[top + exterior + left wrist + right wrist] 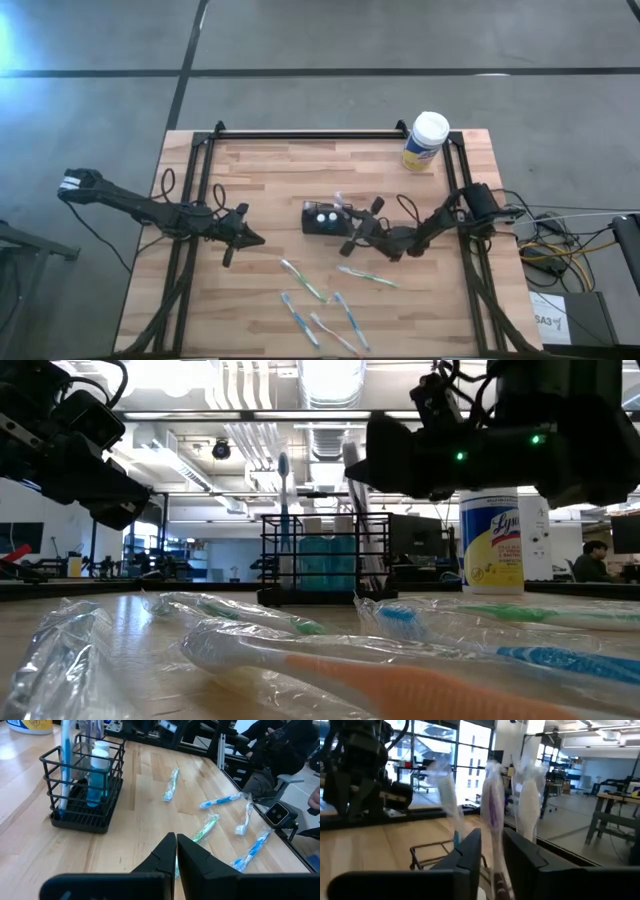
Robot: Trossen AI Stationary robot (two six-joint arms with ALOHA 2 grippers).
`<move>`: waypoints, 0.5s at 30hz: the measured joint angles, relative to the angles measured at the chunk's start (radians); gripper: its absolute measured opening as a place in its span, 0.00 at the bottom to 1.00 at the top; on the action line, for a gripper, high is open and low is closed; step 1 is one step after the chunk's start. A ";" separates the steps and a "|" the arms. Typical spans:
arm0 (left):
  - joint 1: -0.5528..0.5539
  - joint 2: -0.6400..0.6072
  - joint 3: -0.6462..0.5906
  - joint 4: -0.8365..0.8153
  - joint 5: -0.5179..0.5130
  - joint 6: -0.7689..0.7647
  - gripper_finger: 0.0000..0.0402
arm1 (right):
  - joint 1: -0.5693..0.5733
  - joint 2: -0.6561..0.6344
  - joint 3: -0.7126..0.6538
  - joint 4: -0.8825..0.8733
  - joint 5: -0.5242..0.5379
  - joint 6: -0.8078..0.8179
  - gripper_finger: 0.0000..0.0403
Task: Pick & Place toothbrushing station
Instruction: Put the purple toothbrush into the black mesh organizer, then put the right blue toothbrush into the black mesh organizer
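The right claw (352, 238) stands at the basket (322, 218), jaws slightly apart around a wrapped brush (493, 827) upright inside it. Best to part them fully, then lift straight up, clear of the wire rim. The left claw (240, 238), shut, waits well apart; five brushes (302, 280) litter the near worktop (270, 180).

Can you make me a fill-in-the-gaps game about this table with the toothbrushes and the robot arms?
1. The wire basket in the middle of the table is coloured ___.
2. The lid of the yellow canister is ___.
3. Outside the basket, ___ wrapped toothbrushes lie flat on the table.
4. The left gripper holds nothing, and its two fingers are ___.

Missing words: black; white; five; shut
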 joint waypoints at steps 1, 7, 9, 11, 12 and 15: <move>0.000 0.000 0.000 0.000 0.000 0.000 0.05 | 0.003 -0.012 0.000 0.000 0.010 -0.001 0.22; 0.000 0.000 0.000 0.000 0.000 0.000 0.05 | 0.019 -0.125 -0.003 -0.091 0.045 -0.027 0.33; 0.000 0.000 0.000 0.000 0.000 0.000 0.05 | 0.029 -0.173 -0.003 -0.161 0.047 -0.026 0.35; 0.000 0.000 0.000 0.000 0.000 -0.001 0.05 | 0.041 -0.225 -0.003 -0.236 0.048 -0.006 0.36; 0.000 0.000 0.000 0.000 0.000 -0.003 0.05 | 0.048 -0.252 -0.003 -0.279 0.047 0.010 0.36; 0.000 0.000 0.000 -0.001 0.000 -0.007 0.05 | 0.087 -0.341 0.003 -0.428 0.032 0.073 0.35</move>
